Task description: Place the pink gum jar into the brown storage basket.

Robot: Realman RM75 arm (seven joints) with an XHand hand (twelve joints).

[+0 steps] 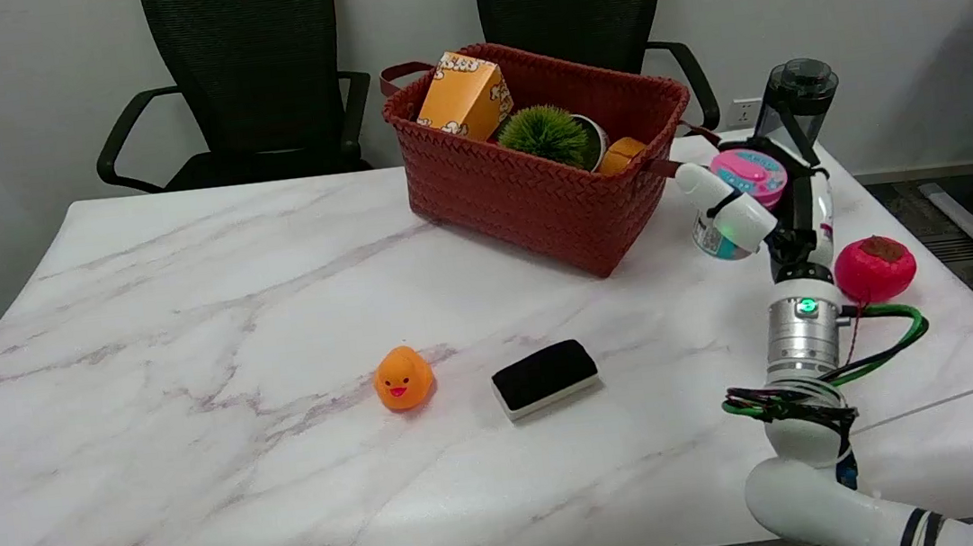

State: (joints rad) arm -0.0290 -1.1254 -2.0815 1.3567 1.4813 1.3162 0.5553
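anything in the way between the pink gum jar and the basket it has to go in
Nothing visible blocks the way. The right hand holds the pink gum jar just right of the brown storage basket, beside its near right corner. Inside sit an orange box, a green plant and an orange item, crowding the near right end.

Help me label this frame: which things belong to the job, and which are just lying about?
Job: gum jar, held by the right hand; basket.

Lying about: duck, eraser, red fruit, dark bottle; in the basket, orange box, green plant.
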